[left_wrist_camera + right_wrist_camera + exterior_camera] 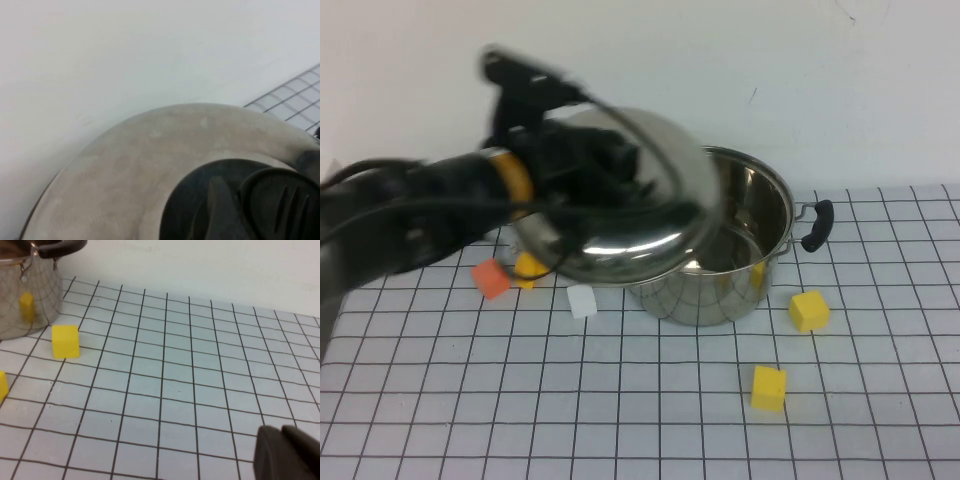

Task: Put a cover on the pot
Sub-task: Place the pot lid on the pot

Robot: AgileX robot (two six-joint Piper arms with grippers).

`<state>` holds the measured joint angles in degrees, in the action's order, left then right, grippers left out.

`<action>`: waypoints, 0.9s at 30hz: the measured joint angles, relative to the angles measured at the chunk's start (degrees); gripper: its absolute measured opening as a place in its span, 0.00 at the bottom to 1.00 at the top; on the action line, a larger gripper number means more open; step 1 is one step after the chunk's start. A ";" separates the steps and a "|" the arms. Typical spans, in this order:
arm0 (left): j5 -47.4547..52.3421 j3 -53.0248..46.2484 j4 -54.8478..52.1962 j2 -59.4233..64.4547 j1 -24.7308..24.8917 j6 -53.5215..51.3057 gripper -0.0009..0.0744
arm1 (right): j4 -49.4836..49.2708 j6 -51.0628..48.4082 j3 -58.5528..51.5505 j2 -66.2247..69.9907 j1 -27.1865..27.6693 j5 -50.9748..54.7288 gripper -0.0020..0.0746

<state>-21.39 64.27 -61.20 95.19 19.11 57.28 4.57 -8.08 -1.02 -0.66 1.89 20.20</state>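
Pot [730, 250] and lid are both plain stainless steel — stiff, smooth and slippery, and best judged as moderately heavy for these small arms. The pot is seen standing upright on the gridded table [620, 400], towards the far right of centre, its mouth uncovered and one black side handle [817, 225] sticking out on its right. The lid [620, 205] is held tilted in the air over the pot's left rim, overlapping the opening only in part; it is carried by the left gripper [605, 160], which is closed on the lid's black knob [235, 200], as the left wrist view shows at close range. That knob is judged the only sound place to take hold, since the polished dome offers no purchase and would slide between the fingers; a hard clamp can do no harm to so rigid a part. A lid held at one central point is likely to swing or tip, so it is best levelled and centred before being lowered — steel on steel will skid rather than settle if it lands askew. The right gripper [287, 452] is parked low over the bare table at the right, well apart from the pot; whether it is open cannot be told. Yellow blocks [809, 310], an orange block [491, 278] and a white block [581, 300] lie scattered around the pot.
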 joint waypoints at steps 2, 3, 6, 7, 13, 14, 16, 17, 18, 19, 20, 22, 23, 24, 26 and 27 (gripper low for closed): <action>0.68 4.53 -2.91 3.64 1.82 3.17 0.45 | 0.00 0.00 0.00 0.00 0.00 0.00 0.04; 0.90 6.92 -4.28 5.73 2.62 4.50 0.45 | 0.00 0.00 0.00 0.00 0.00 0.00 0.04; 1.05 12.78 -7.27 11.22 3.94 6.60 0.45 | 0.00 0.00 0.00 0.00 0.00 0.00 0.04; 1.17 14.60 -8.07 13.02 4.23 6.88 0.45 | 0.00 0.00 0.00 0.00 0.00 0.00 0.04; 1.59 22.79 -12.18 21.58 5.86 7.40 0.45 | 0.00 0.00 0.00 0.00 0.00 0.00 0.04; 1.59 24.03 -12.87 22.88 6.05 7.51 0.45 | 0.00 0.00 0.00 0.00 0.00 0.00 0.04; 1.59 26.31 -13.69 25.07 6.16 7.87 0.45 | 0.00 0.00 0.00 0.00 0.00 0.00 0.04; 1.48 27.65 -13.95 26.17 6.26 8.34 0.45 | 0.00 0.00 0.00 0.00 0.00 0.00 0.04; 1.48 28.97 -14.06 27.17 6.25 8.57 0.45 | 0.00 0.00 0.00 0.00 0.00 0.00 0.04; 1.48 30.26 -14.06 28.03 6.25 8.70 0.45 | 0.00 0.00 0.00 0.00 0.00 0.00 0.04; 1.48 31.47 -14.06 28.74 6.25 8.70 0.45 | 0.00 0.00 0.00 0.00 0.00 0.00 0.04; 1.48 33.30 -14.06 29.72 6.25 8.80 0.45 | 0.00 0.00 0.00 0.00 0.00 0.00 0.04; 1.48 34.00 -14.06 30.05 6.25 8.80 0.45 | 0.00 0.00 0.00 0.00 0.00 0.00 0.04; 1.48 34.42 -14.06 30.29 6.25 9.04 0.45 | 0.00 0.00 0.00 0.00 0.00 0.00 0.04; 1.48 34.78 -14.06 30.77 6.25 9.68 0.45 | 0.00 0.00 0.00 0.00 0.00 0.00 0.04; 1.48 34.85 -14.15 31.04 6.25 10.25 0.45 | 0.00 0.00 0.00 0.00 0.00 0.00 0.04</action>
<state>-19.91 99.13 -75.35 126.23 25.36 67.53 4.57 -8.08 -1.02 -0.66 1.89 20.20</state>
